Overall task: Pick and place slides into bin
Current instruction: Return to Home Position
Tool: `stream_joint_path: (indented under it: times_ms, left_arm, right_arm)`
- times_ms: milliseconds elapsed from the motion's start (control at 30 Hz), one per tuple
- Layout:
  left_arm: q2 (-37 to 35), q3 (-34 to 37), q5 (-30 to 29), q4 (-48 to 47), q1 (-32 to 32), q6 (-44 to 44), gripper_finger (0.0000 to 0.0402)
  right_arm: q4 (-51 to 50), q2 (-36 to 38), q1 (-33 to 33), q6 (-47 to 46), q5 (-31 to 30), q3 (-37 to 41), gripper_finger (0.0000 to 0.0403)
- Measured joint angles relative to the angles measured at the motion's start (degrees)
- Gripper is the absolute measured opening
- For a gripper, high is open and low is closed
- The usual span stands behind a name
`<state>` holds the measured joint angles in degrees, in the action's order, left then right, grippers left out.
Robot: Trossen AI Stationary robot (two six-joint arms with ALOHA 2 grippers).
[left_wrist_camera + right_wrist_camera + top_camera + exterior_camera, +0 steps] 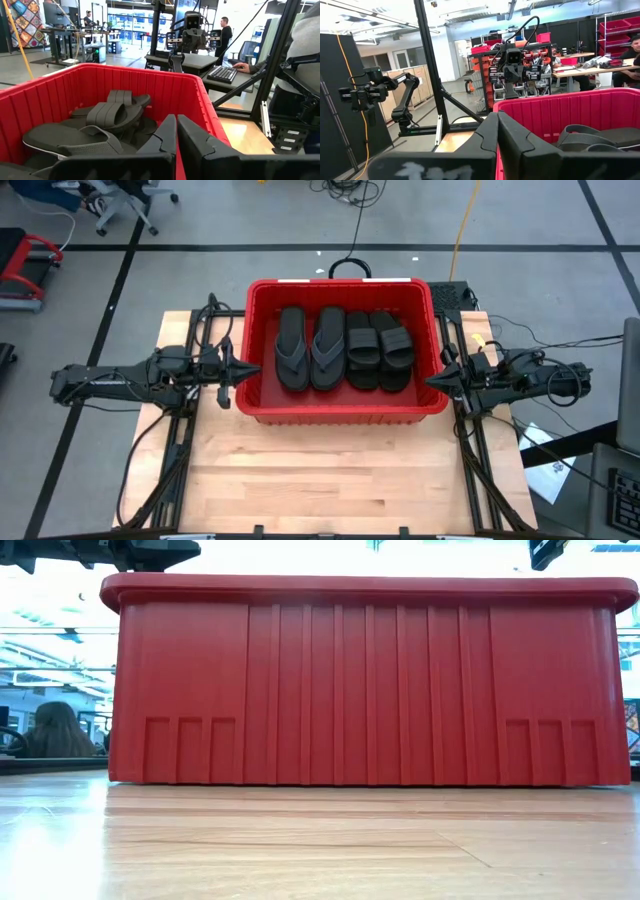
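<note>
Red plastic fills the middle of the high view: the bin (342, 413) stands at the far half of the wooden desk (330, 475). All the footwear lies inside it. The dark grey thong flip-flops (310, 348) lie side by side in its left part. The black slides (379, 350) are stacked in two piles in its right part. The left gripper (252, 372) hangs just outside the bin's left wall, its fingers drawn together to a point aimed at the bin. The right gripper (432, 379) mirrors it just outside the right wall, fingers likewise pressed together and holding nothing.

The low view shows the bin's solid ribbed long wall resting flat on the desk, taking up nearly the whole width. A person (58, 730) sits in the room beyond, at the left edge. Dark robot parts peek in at the top corners; I cannot tell which arm is which there.

In the left wrist view the left gripper's fingers (165, 135) meet with no gap above the bin's rim. Past them lie a flip-flop and the ribbed straps of the slides, piled against the far wall. The right arm faces back from beyond the bin, and a hand rests at a keyboard (222, 74) behind it.

In the right wrist view the right gripper's fingers (512, 137) are also together, beside the bin's corner, with a slide strap showing inside.
</note>
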<state>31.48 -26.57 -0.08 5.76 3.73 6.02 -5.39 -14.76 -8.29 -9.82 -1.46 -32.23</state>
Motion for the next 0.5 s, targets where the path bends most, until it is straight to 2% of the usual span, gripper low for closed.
stream_joint_path:
  times_ms: [233,500]
  left_arm:
    - [0.0,0.0,0.0,0.0,0.0,0.0,0.0028]
    - [0.0,0.0,0.0,0.0,0.0,0.0,0.0017]
  right_arm:
    - [0.0,0.0,0.0,0.0,0.0,0.0,0.0000]
    - [0.0,0.0,0.0,0.0,0.0,0.0,0.0000]
